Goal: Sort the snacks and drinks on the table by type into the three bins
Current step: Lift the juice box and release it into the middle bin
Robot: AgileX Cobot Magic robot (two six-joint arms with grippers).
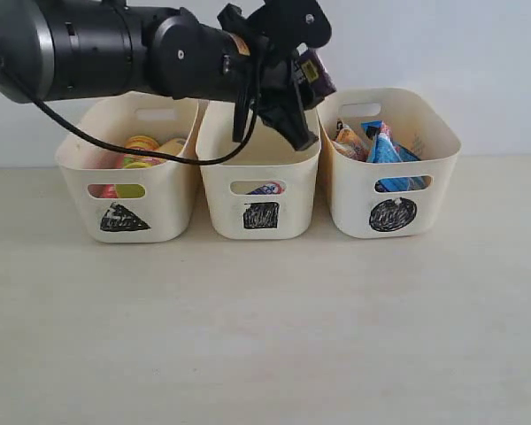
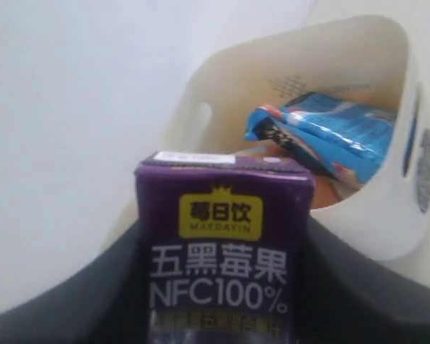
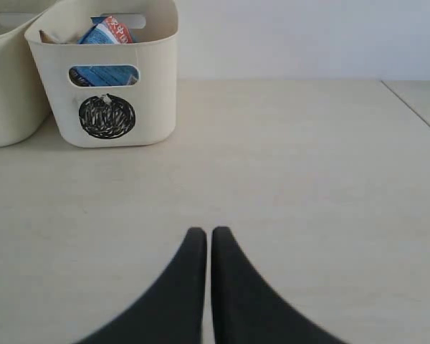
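left claw (image 1: 294, 84) clamped part-open on purple juice carton (image 2: 222, 236) | carton likely light, stiff-walled, crushable, glossy | best held gently by flat sides, mid-body | right claw (image 3: 203, 247) closed, empty

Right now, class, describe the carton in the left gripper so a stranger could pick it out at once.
Find the row of three cream bins at the back of the table. Above the gap between the square-marked bin and the circle-marked bin hangs the left gripper, shut on a juice carton. It alone is dark purple with a yellow badge and white print.
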